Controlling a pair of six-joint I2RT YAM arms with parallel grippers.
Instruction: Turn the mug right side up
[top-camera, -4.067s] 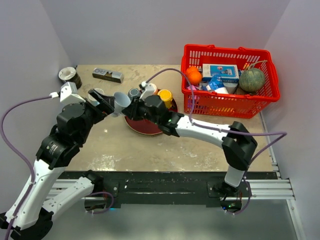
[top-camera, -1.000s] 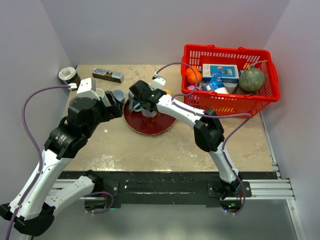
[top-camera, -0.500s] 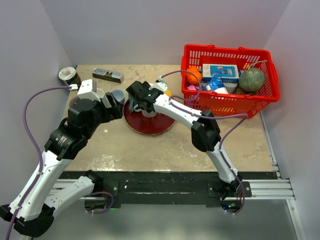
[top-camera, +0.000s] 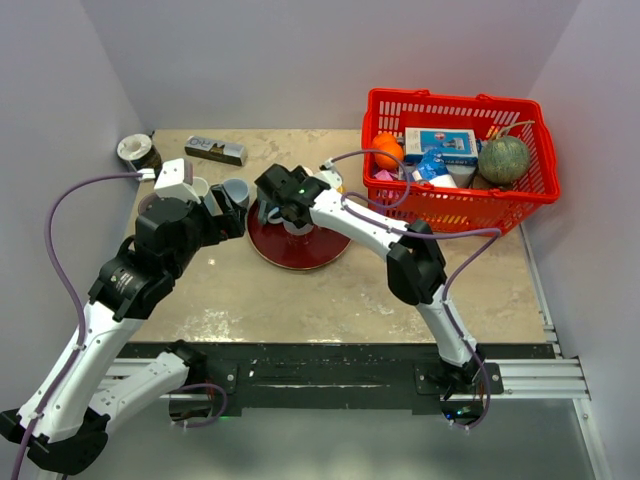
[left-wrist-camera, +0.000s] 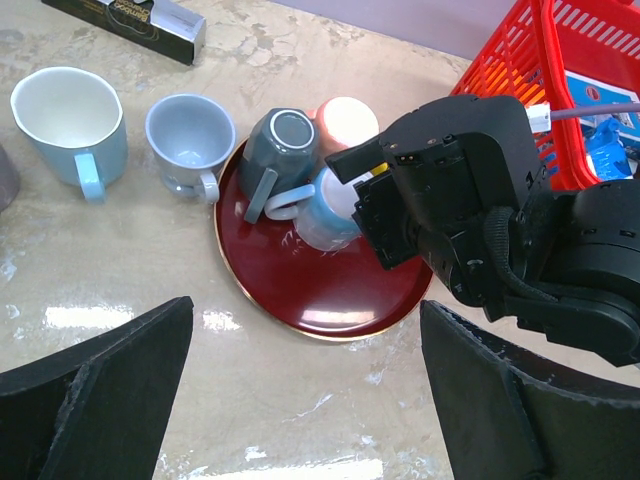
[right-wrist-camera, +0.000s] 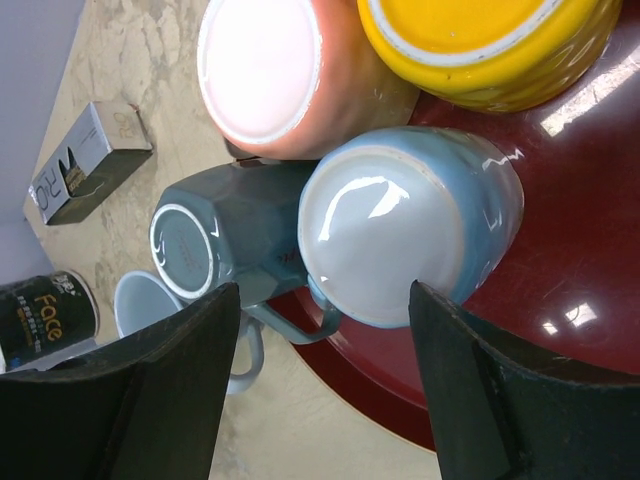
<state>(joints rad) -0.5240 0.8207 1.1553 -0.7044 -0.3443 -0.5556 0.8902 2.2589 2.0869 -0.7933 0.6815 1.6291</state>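
The table (top-camera: 300, 295) holds four overturned mugs (right-wrist-camera: 255, 65) clustered at one red plate (left-wrist-camera: 320, 295), with three upright mugs (left-wrist-camera: 185, 135) beside it. The left gripper (left-wrist-camera: 305, 305) gapes wide. The right gripper (right-wrist-camera: 322, 300) stands open astride the blue mug (right-wrist-camera: 400, 235).

Dark can (right-wrist-camera: 45, 310) at 8 o'clock in right wrist view is showing "Face" in pale letters; smaller print beneath is blurring out. Grey box (right-wrist-camera: 88, 160) at 10 o'clock is carrying large marks, illegible. Blue-white carton (top-camera: 440, 145) in red basket (top-camera: 470, 212): print too small.

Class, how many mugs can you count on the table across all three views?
7: three upright left of the red plate, mauve mug, big pale mug, grey-blue mug; on or at the plate, dark teal mug, pink mug, sky-blue mug, yellow mug. The basket may hide more.
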